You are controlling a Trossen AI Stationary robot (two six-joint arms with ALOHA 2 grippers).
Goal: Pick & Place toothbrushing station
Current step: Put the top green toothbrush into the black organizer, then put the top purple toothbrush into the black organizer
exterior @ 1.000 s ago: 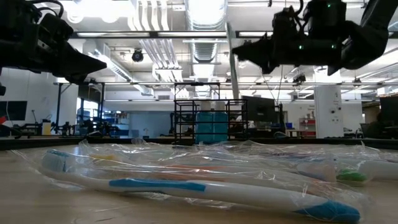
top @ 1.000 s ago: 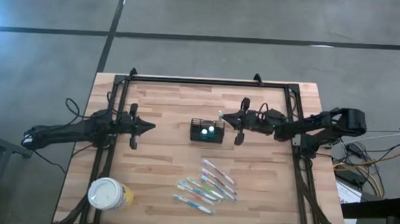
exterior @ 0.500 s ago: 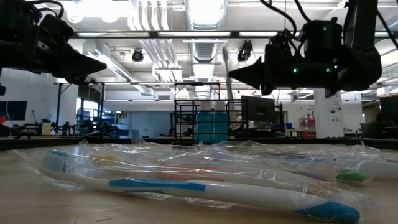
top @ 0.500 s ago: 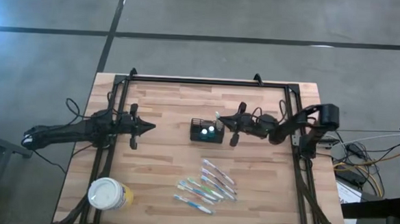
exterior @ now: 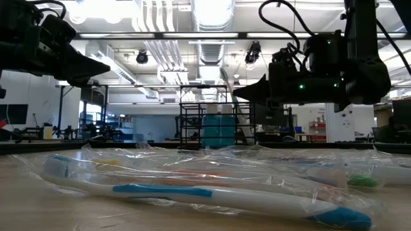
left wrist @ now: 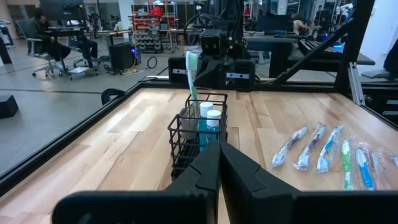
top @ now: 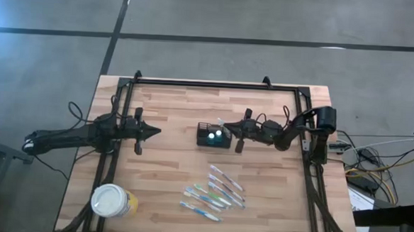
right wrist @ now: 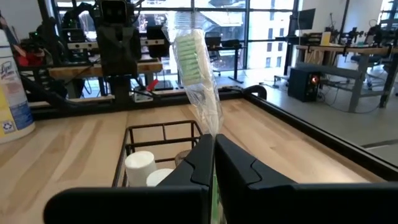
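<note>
Two arms | right gripper (top: 229, 131) has lowered beside the toothbrushing station (top: 214, 135), fingers pinching a wrapped toothbrush (right wrist: 198, 78) upright | likely insertion step | station mid-tabletop, long axis parallel to the far edge | left gripper (top: 154, 132) waits toward the left edge, fingers pressed together

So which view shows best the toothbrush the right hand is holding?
The right wrist view: the wrapped green toothbrush stands up between the right hand's shut fingers, over the basket. The left wrist view shows it upright behind the basket. The high view gives a pale sliver, and the low view barely shows it.
</note>
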